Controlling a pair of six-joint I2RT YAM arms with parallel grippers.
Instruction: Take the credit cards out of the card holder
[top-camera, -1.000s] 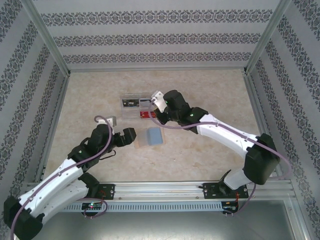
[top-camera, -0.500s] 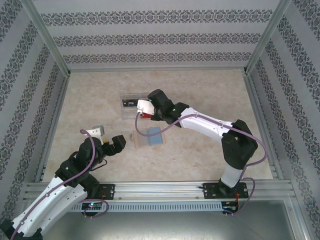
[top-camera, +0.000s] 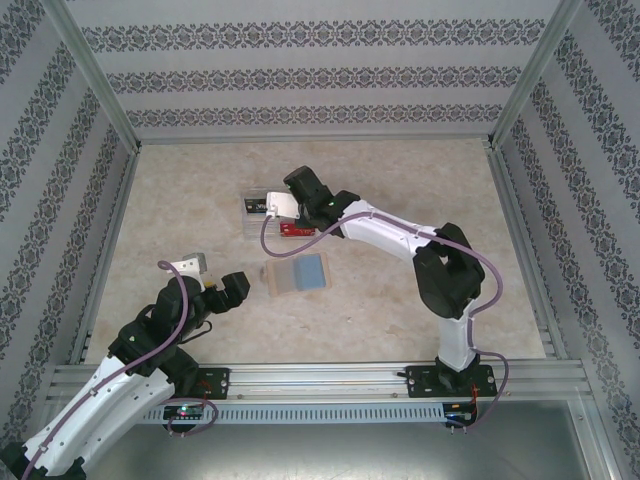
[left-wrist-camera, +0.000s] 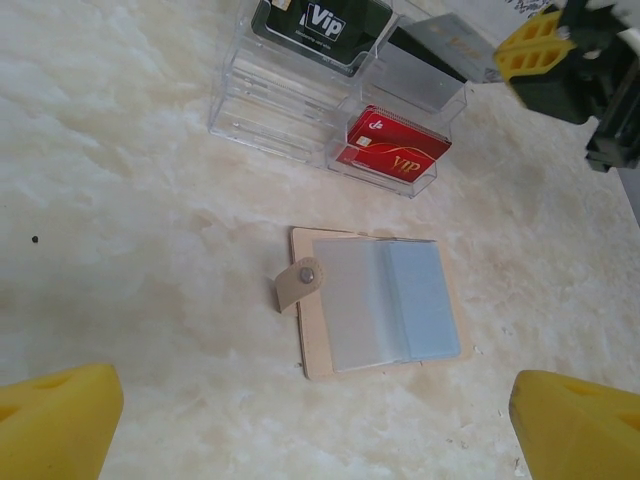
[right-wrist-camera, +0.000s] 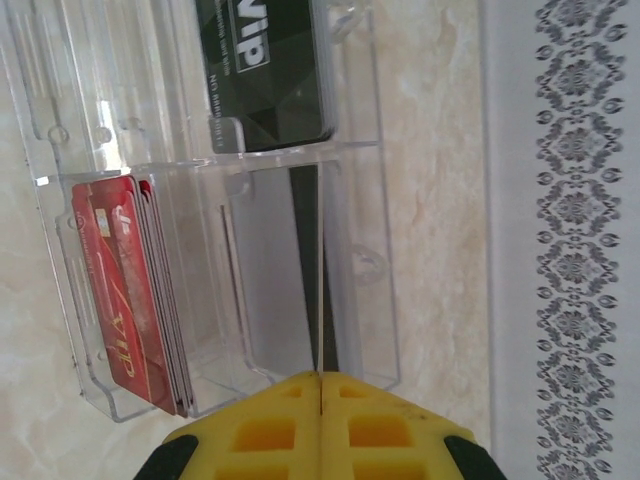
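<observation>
The tan card holder (left-wrist-camera: 316, 340) (top-camera: 271, 277) lies open on the table, its snap tab to the left. Its pale grey and blue-grey clear sleeves are empty. My left gripper (left-wrist-camera: 315, 440) (top-camera: 232, 290) is open, hovering just near-left of the holder with nothing between its yellow fingertips (left-wrist-camera: 55, 420). My right gripper (right-wrist-camera: 320, 378) (top-camera: 280, 210) is shut on a thin grey credit card (right-wrist-camera: 318, 280) (left-wrist-camera: 445, 45), seen edge-on. The card reaches into a compartment of the clear tray (right-wrist-camera: 370, 250).
The clear plastic tray (left-wrist-camera: 260, 100) (top-camera: 252, 222) stands behind the holder. It holds a dark VIP card (right-wrist-camera: 265, 70) (left-wrist-camera: 320, 25) and a stack of red cards (right-wrist-camera: 125, 290) (left-wrist-camera: 395, 150). Patterned walls enclose the marble table (top-camera: 400, 300).
The right arm has swung left with its card, from beside the tray to over it. The left arm pulled back toward the near left, away from the holder, then held still.
</observation>
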